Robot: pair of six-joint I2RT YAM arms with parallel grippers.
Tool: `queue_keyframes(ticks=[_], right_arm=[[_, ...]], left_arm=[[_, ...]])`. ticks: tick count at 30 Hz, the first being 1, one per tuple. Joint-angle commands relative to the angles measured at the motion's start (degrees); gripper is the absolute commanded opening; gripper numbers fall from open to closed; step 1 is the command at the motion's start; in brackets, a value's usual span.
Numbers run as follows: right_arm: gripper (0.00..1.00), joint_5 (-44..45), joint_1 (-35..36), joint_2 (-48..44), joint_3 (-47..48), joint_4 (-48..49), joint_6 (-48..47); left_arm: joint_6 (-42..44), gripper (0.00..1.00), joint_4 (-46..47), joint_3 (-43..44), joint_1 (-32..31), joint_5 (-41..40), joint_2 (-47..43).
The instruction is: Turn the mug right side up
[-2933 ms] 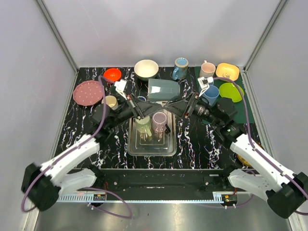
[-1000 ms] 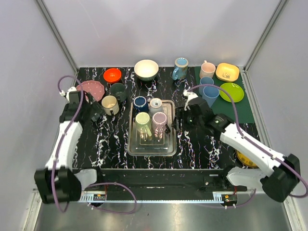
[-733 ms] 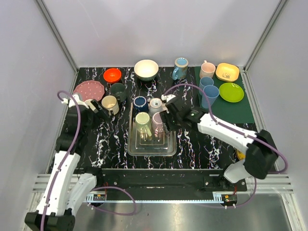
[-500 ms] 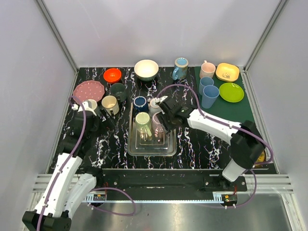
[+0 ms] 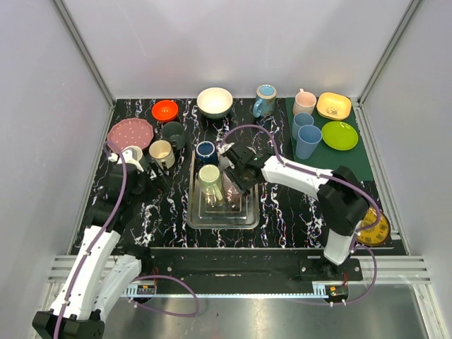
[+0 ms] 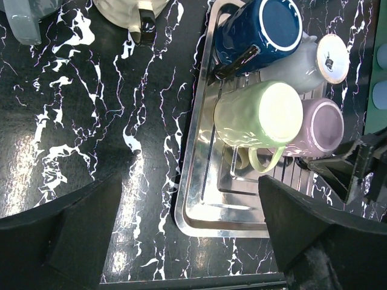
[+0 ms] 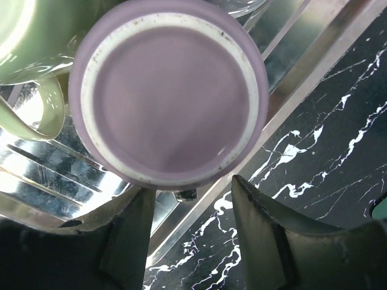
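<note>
Right, the right pincer (image 7: 192, 199) is down beside the purple mug (image 7: 169, 96), and its two fingers are standing spread with the mug's handle between their tips. From the wrist view, the mug's flat bottom is facing up at the camera, just ahead of the fingertips, so the mug is sitting upside down. Whether the fingers are touching it, I cannot tell.

The mug is resting in the metal tray (image 7: 302, 78), whose rim is running diagonally past the pincer's right finger. Pressing against the mug on the pincer's left side is a green mug (image 7: 24, 36), also bottom up, its handle curling down beside the purple one. Beyond these two, further from the pincer, a dark blue mug (image 6: 260, 30) and a white mug (image 6: 314, 57) are sitting at the tray's far end.

Over on the other side, the left pincer (image 6: 188, 187) is hanging above the marbled desk (image 6: 91, 121), well apart from the purple mug. Its fingers are spread wide too, gripping nothing, and the tray's near-left edge is lying just ahead of them, with the green mug in front and to its right.
</note>
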Motion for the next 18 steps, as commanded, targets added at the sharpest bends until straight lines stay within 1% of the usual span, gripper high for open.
queue_keyframes(ticks=[1, 3, 4, 6, 8, 10, 11, 14, 15, 16, 18], right_arm=[[0.57, 0.09, 0.02, 2.26, 2.65, -0.22, -2.12], [0.54, -0.26, 0.02, 2.71, 2.47, 0.22, -1.95], [0.48, -0.70, 0.02, 2.62, 2.21, 0.83, -1.95], [0.42, -1.75, 0.02, 2.27, 1.60, 1.97, -1.86], [0.40, -2.11, 0.02, 1.65, 0.98, 3.29, -1.77], [0.40, -2.29, 0.02, 1.83, 0.98, 3.99, -2.12], [0.38, -2.20, 0.02, 2.00, 1.15, 3.91, -2.21], [0.22, -3.16, 0.02, 2.44, 1.42, 3.91, -2.21], [0.11, -4.12, 0.02, 2.36, 1.42, 3.91, -2.04], [0.07, -4.48, 0.02, 1.83, 1.42, 3.82, -1.69], [0.00, -5.01, 0.02, -0.61, 0.54, 3.91, -0.72]], left_arm=[[1.28, 0.96, 2.08, 1.57, -0.20, 2.01, 0.10], [1.37, 0.95, 2.17, 1.75, -0.20, 2.27, 0.11], [1.45, 0.95, 2.17, 1.75, -0.29, 2.36, 0.11], [1.46, 0.94, 2.26, 1.75, -0.29, 2.36, -0.07], [1.45, 0.93, 2.26, 1.75, -0.29, 2.45, -0.07], [1.19, 0.92, 2.17, 1.66, -0.38, 2.71, -0.42], [1.10, 0.91, 2.26, 1.66, -0.47, 2.80, -0.51], [1.19, 0.87, 2.08, 1.49, -0.64, 2.80, -1.21], [1.28, 0.85, 2.17, 1.31, -0.64, 2.80, -1.39], [1.28, 0.82, 2.17, 1.22, -0.64, 2.89, -1.65], [1.28, 0.79, 2.08, 0.87, -0.64, 2.80, -2.26]])
